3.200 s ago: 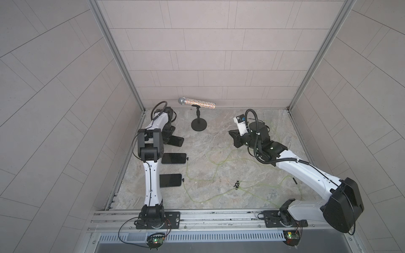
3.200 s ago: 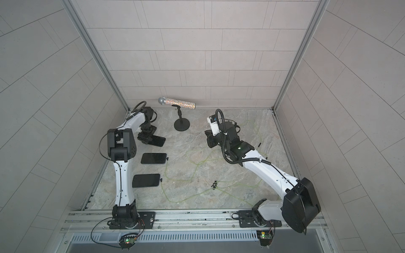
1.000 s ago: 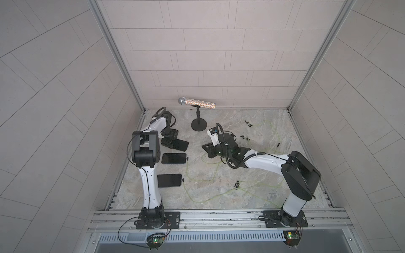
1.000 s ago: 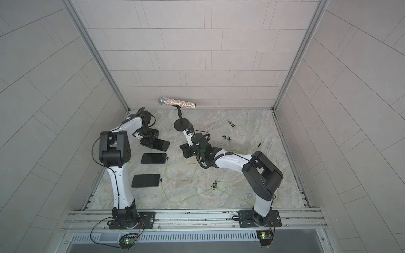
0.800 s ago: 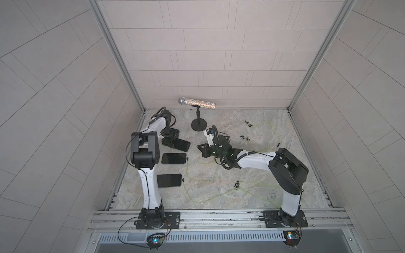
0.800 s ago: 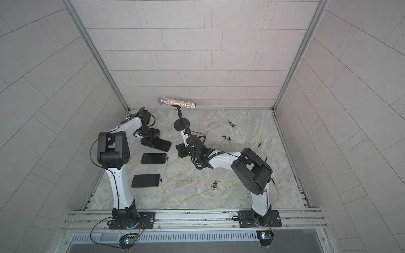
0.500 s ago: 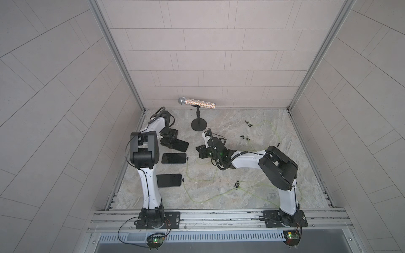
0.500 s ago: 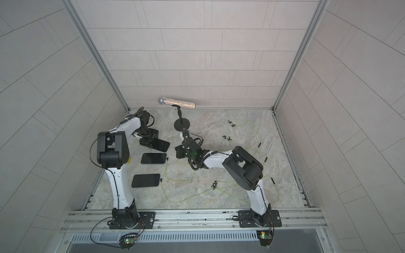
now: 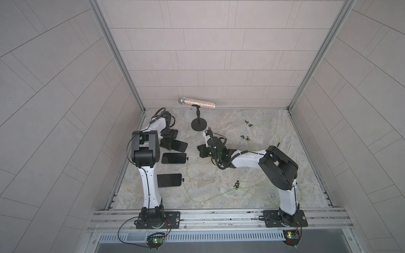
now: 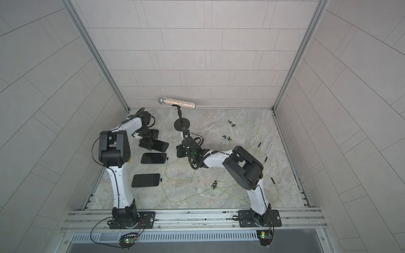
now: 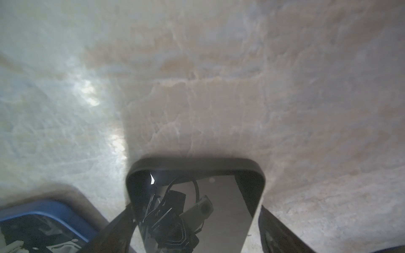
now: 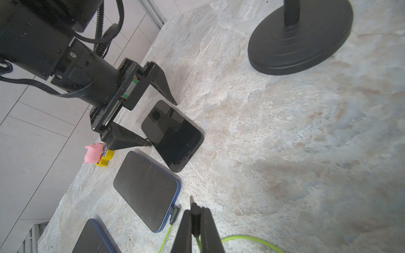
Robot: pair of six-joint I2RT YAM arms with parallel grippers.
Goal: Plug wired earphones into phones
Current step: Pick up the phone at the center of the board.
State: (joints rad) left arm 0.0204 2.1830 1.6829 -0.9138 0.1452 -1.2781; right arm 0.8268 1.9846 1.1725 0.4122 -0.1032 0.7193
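Note:
Three black phones lie in a row at the table's left: far (image 9: 179, 145), middle (image 9: 174, 158) and near (image 9: 169, 180). My left gripper (image 9: 168, 142) stands open astride the far phone (image 12: 175, 140), one finger (image 12: 163, 87) on each side; in the left wrist view the phone (image 11: 197, 175) fills the gap. My right gripper (image 12: 195, 210) is shut on a black earphone plug (image 12: 194, 213), whose metal tip points toward the far phone. It hovers beside the middle phone (image 12: 145, 189), which has a plug (image 12: 174, 213) with a green cable in it. Wired earphones (image 9: 197, 177) trail over the table.
A microphone stand's round base (image 9: 199, 125) stands behind the right gripper (image 9: 200, 151), with the glittery microphone (image 9: 197, 103) above. A pink toy on a yellow block (image 12: 97, 153) sits by the left wall. Earbuds (image 9: 236, 184) lie mid-table, and more (image 9: 244, 137) toward the back.
My right arm has swung left from the back of the table to the phones, carrying the plug. The left gripper's jaws have spread wider around the far phone.

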